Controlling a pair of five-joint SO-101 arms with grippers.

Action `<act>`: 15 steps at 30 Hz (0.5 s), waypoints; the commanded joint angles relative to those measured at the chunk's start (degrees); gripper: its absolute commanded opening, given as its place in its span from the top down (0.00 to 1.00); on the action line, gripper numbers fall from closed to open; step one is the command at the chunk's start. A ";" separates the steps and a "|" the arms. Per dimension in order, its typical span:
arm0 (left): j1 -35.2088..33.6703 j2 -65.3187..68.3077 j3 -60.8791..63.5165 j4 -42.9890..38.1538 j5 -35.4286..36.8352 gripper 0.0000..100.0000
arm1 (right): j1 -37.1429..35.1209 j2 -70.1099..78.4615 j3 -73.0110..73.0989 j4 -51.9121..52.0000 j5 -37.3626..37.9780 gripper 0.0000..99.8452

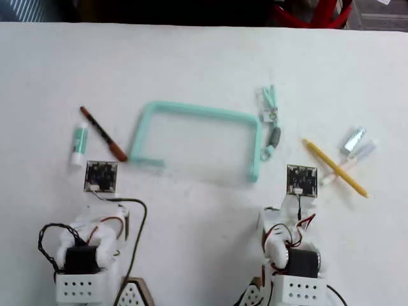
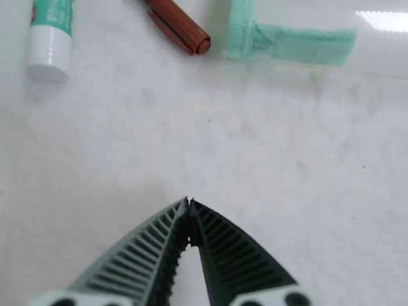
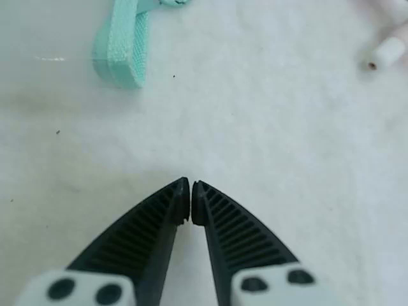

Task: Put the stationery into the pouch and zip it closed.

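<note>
Left gripper [image 2: 189, 203]: fingers together.
Right gripper [image 3: 190, 186]: fingers together.
Clear mint-edged zip pouch [image 1: 197, 140]: between brown marker pen [image 1: 103, 134] and yellow pencil [image 1: 335, 167].
Small pale pieces [image 1: 356, 146] by pencil: possibly caps.

White table [image 1: 204, 57]; red object [image 1: 312, 16] beyond.

so the pouch [image 1: 191, 111] is see-through with mint-green trim, lying flat mid-table, its zip pull [image 1: 270, 118] trailing off one short end. On one side a brown pen [image 1: 102, 134] lies diagonal, tip right at the pouch corner, with a white-and-green glue stick [image 1: 78, 144] just beside it. On the other side a yellow pencil [image 1: 335, 167] crosses a pale pen [image 1: 329, 178], and a small silvery piece [image 1: 353, 141] lies near them
</note>
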 commanded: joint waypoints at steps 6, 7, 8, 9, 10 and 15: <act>-0.48 -0.40 -0.09 0.53 -0.53 0.97 | 0.31 -0.13 0.44 0.31 0.44 0.98; -0.48 -0.40 -0.09 0.53 -0.53 0.97 | 0.31 -0.13 0.44 0.31 0.53 0.98; -0.48 -0.40 -0.09 0.53 -0.53 0.97 | 0.31 -0.13 0.44 0.31 0.53 0.98; -0.48 -0.40 -0.09 0.53 -0.53 0.97 | 0.31 -0.13 0.44 0.31 0.53 0.98; -0.48 -0.40 -0.09 0.53 -0.53 0.97 | 0.31 -0.13 0.44 0.31 0.53 0.98; -3.56 -0.40 -0.09 -0.09 -10.20 0.97 | 0.31 -0.13 0.44 0.31 0.53 0.98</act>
